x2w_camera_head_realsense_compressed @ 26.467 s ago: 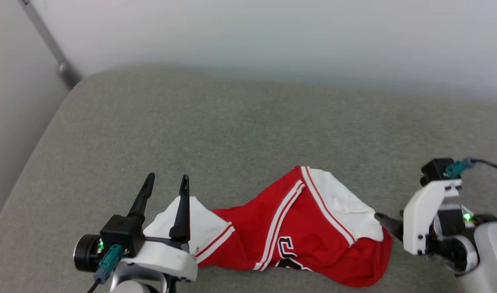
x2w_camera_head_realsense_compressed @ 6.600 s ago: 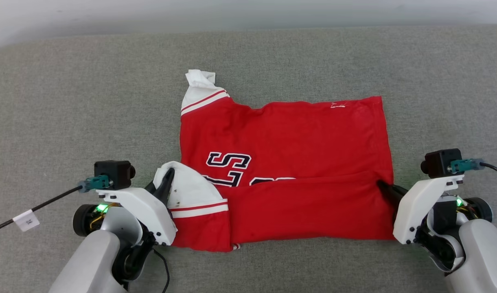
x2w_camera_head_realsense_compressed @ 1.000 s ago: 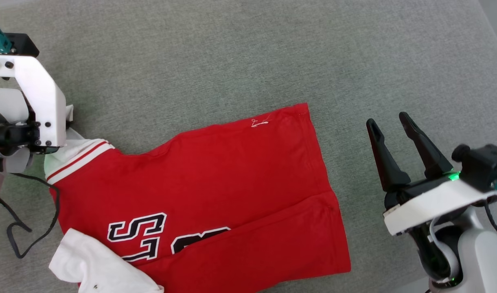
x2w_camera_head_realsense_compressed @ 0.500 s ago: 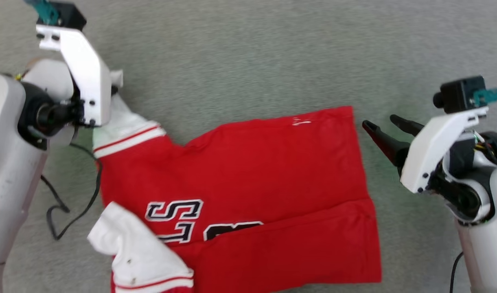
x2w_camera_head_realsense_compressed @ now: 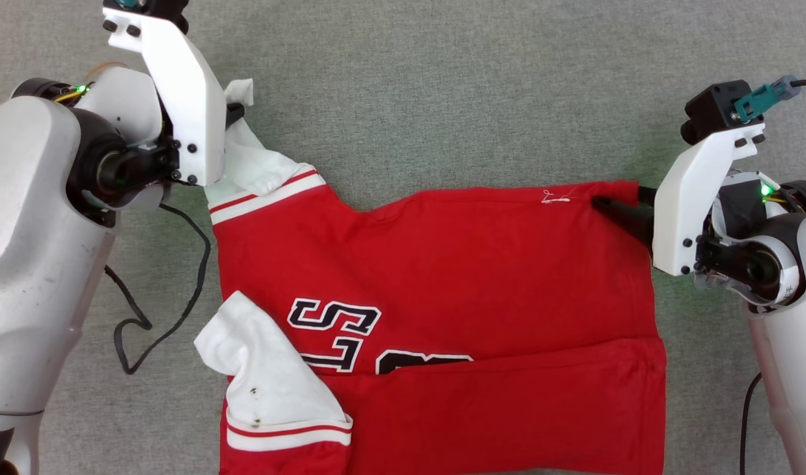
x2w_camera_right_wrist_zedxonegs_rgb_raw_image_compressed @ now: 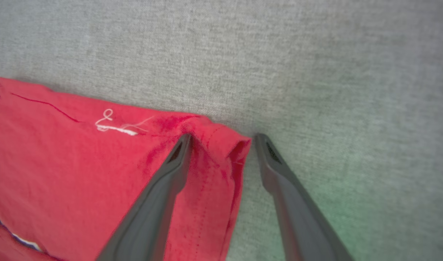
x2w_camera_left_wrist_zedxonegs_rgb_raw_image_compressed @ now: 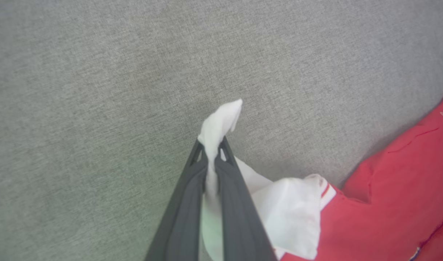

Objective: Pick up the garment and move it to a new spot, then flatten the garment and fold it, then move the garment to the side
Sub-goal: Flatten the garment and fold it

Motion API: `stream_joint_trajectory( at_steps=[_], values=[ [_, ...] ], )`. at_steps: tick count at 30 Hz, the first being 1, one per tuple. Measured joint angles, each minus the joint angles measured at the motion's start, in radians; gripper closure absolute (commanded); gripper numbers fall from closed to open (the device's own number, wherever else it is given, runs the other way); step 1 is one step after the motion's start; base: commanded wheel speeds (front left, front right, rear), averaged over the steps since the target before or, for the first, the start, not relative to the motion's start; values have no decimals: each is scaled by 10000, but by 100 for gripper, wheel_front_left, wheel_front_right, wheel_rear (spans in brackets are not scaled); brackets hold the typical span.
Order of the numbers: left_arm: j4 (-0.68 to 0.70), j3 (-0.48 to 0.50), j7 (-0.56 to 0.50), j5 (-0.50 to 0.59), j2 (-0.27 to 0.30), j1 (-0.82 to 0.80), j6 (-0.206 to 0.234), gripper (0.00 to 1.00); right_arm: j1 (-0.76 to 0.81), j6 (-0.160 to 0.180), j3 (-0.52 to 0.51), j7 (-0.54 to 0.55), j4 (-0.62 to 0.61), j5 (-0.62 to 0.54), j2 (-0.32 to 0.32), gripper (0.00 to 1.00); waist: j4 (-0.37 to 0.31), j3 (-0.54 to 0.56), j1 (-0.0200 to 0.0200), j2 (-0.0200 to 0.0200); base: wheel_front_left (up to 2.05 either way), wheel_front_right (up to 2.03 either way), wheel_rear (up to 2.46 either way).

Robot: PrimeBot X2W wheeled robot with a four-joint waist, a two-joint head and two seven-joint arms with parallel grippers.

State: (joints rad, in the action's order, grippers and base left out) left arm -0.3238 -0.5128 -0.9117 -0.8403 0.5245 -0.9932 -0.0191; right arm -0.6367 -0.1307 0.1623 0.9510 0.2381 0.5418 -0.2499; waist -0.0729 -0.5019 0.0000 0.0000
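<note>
The garment (x2w_camera_head_realsense_compressed: 475, 277), a red shirt with black lettering (x2w_camera_head_realsense_compressed: 336, 330), lies spread on the grey cushion, its near edge folded up over the lettering. One white sleeve (x2w_camera_head_realsense_compressed: 264, 376) lies crumpled at the near left. My left gripper (x2w_camera_head_realsense_compressed: 236, 113) is at the far left, shut on the other white sleeve (x2w_camera_left_wrist_zedxonegs_rgb_raw_image_compressed: 221, 119), whose tip sticks out past the gripper (x2w_camera_left_wrist_zedxonegs_rgb_raw_image_compressed: 212, 148). My right gripper (x2w_camera_right_wrist_zedxonegs_rgb_raw_image_compressed: 223, 139) is open and straddles the garment's (x2w_camera_right_wrist_zedxonegs_rgb_raw_image_compressed: 98, 163) far right hem corner. In the head view that gripper (x2w_camera_head_realsense_compressed: 624, 201) lies low at the corner.
The grey fabric surface (x2w_camera_head_realsense_compressed: 442, 86) stretches around the shirt on all sides. A loose black cable (x2w_camera_head_realsense_compressed: 152, 316) from the left arm loops on the cushion beside the shirt's left edge.
The head camera has shifted. My right gripper, clear of the shirt with its fingers raised a second ago, has tipped down and moved in onto the hem corner. The left gripper still holds the sleeve.
</note>
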Motion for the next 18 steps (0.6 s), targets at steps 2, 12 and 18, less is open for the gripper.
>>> stream_joint_trajectory(
  at_steps=[2,12,18],
  values=[
    [-4,-10,59,31,31,1,-44,100,-4,0,4,12,29,81,-33,100,40,10,0,0,0,0,0],
    [31,391,857,-236,54,334,-90,100,83,-2,-2,-899,-349,0,-351,100,170,556,1,0,0,0,0],
    [623,859,1852,-489,259,1454,-56,100,1059,-2,-453,-1365,-1195,-324,-591,100,373,1280,0,0,0,0,0]
  ],
)
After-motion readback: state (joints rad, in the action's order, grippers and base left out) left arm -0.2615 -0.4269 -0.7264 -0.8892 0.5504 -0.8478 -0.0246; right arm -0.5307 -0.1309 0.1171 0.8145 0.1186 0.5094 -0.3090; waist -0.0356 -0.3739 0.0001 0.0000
